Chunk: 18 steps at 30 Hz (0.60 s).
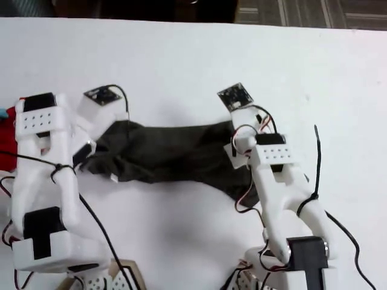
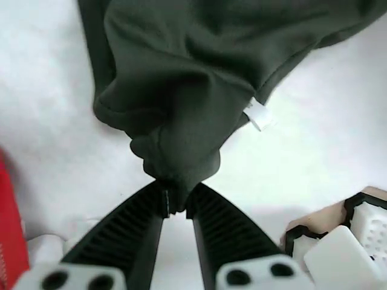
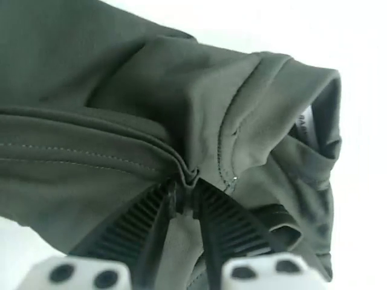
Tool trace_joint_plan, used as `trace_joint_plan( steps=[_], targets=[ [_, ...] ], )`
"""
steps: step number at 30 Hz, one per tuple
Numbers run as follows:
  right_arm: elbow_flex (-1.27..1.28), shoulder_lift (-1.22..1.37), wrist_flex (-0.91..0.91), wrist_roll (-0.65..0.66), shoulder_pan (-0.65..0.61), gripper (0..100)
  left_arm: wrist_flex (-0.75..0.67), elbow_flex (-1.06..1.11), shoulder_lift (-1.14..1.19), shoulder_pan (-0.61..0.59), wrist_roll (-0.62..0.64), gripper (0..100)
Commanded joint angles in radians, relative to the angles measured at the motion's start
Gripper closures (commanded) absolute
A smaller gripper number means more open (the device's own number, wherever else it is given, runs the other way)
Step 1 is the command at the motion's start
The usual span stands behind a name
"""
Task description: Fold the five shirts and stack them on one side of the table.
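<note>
Dark shirt (image 1: 169,154) hangs stretched between both arms, mid-table (image 1: 181,60). Room to move lies on the far side; a red item (image 1: 5,136) crowds the left edge.
Left wrist: left gripper (image 2: 176,202) pinches only a bunched tip, likely to slip under tension.
Right wrist: right gripper (image 3: 184,193) clamps the layered hem; layers may slide apart.

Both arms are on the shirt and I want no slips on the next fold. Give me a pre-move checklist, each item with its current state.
1. Left end effector shut on the shirt: ok.
2. Right end effector shut on the shirt: ok.
3. Shirt lying flat between them: not ok, it is bunched and creased.
4. Whole shirt on the table: ok.
5. Red item at the table's edge is a folded stack: cannot tell.
</note>
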Motion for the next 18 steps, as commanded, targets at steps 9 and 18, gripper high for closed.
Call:
trace_joint_plan(
  steps=[9, 18],
  targets=[
    [-0.305, -0.337, 0.219, 0.005, 0.012, 98.0, 0.150, -0.441, -0.012, -0.020, -0.002, 97],
    [-0.384, -0.374, 0.294, 0.006, 0.012, 98.0, 0.153, -0.575, -0.012, -0.057, 0.077, 97]
  ],
)
